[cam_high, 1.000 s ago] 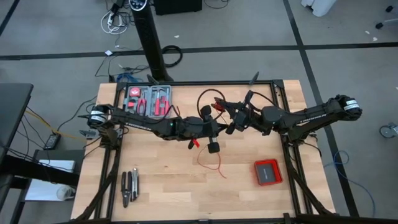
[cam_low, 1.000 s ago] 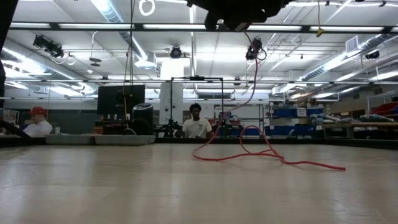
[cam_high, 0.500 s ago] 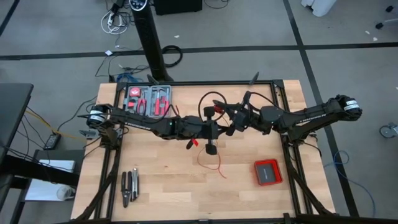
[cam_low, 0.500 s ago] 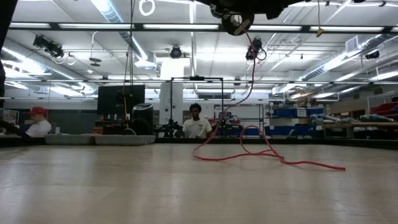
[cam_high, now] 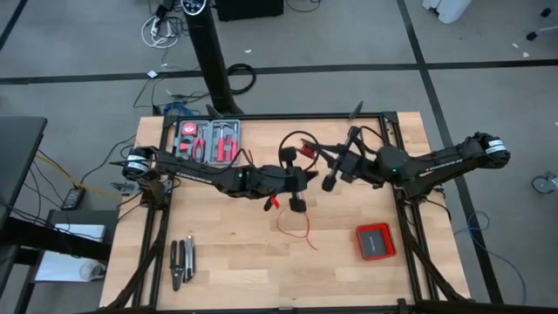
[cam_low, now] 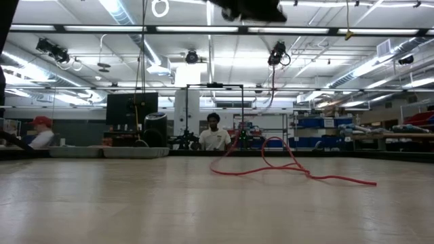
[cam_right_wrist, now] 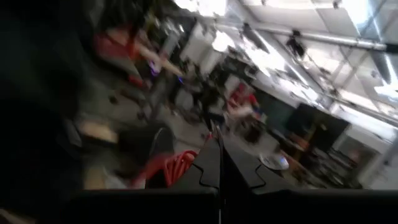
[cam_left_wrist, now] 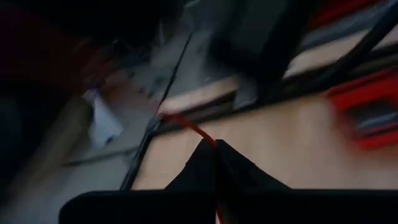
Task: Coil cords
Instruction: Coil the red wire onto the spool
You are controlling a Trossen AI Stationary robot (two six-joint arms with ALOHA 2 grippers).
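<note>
Overhead, red wire (cam_high: 295, 228) partly hidden

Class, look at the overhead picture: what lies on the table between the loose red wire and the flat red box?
Nothing: in the high view, only bare wood separates the red wire from the red box.

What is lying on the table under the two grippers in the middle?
Loose loops of the red wire lie on the bare wood table just below the left gripper. Directly under the arms, the table surface is mostly bare.
</note>
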